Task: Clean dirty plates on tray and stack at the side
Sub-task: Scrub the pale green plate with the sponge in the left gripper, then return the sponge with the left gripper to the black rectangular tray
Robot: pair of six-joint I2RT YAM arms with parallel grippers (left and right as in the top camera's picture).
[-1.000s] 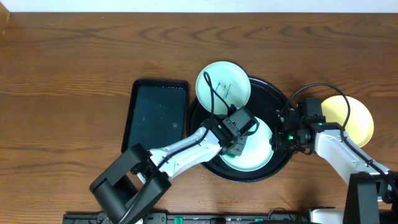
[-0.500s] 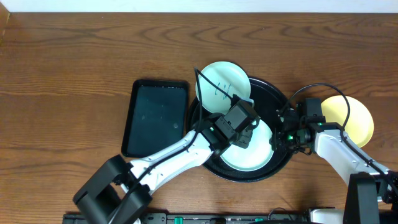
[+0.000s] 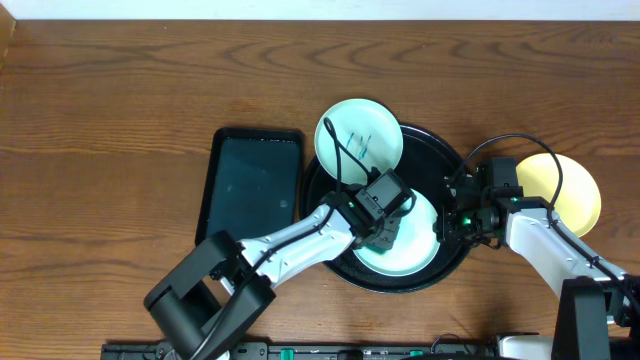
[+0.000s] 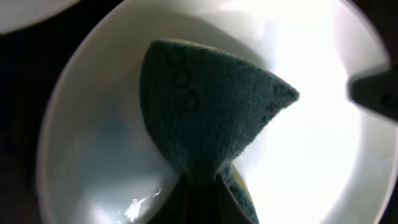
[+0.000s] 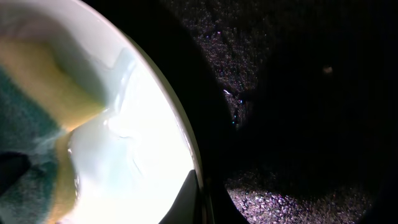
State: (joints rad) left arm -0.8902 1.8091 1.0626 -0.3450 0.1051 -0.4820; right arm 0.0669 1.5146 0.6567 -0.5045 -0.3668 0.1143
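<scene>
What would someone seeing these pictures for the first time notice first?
Most striking is the left hand pressing a green-and-yellow sponge into the mint plate in the round black tray, with the right hand at that plate's right rim. Next, a scribbled mint plate overlaps the tray's upper-left rim, and a yellow plate lies on the table to the right.

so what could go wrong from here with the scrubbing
The sponge in the left fingers presses on the mint plate in the tray; if the right fingers at its rim slip, the plate could skid or tip. The scribbled plate lies partly over the tray's rim beside the left arm, so a wide stroke might knock it off.
</scene>
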